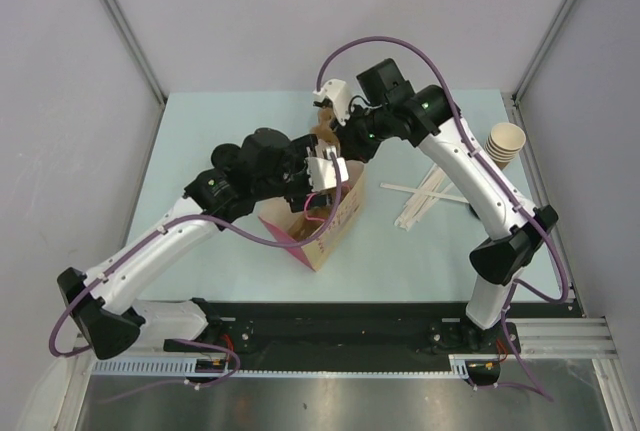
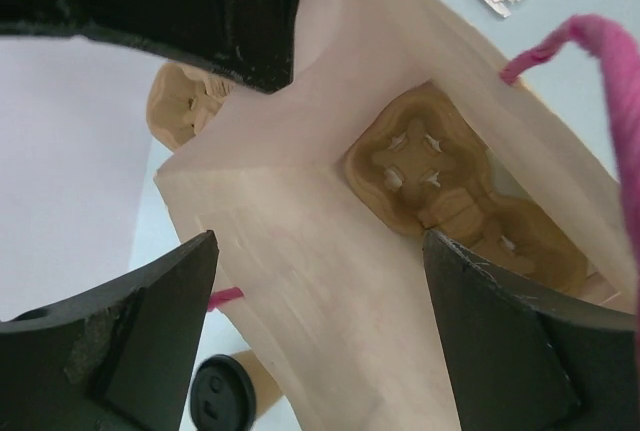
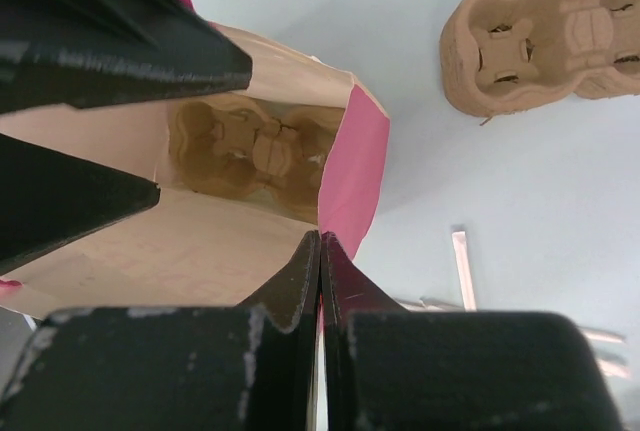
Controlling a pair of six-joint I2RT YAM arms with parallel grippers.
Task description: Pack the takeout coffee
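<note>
Top view overhead, whole table (image 1: 230, 121); wrist views close, down into bag (image 3: 355, 166) (shared).

Both arms extend forward and converge, wrists pitched down; left gripper (image 2: 315, 246) jaws spread wide, right gripper (image 3: 320, 251) jaws pressed together.

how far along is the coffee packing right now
Done: the pink bag stands open with a cup carrier at its bottom. In hand: the right gripper is shut at the bag's rim, seemingly pinching it; the left gripper hangs open and empty at the mouth. Still to do: the takeout coffee sits outside the bag, not yet picked up or put in.
</note>
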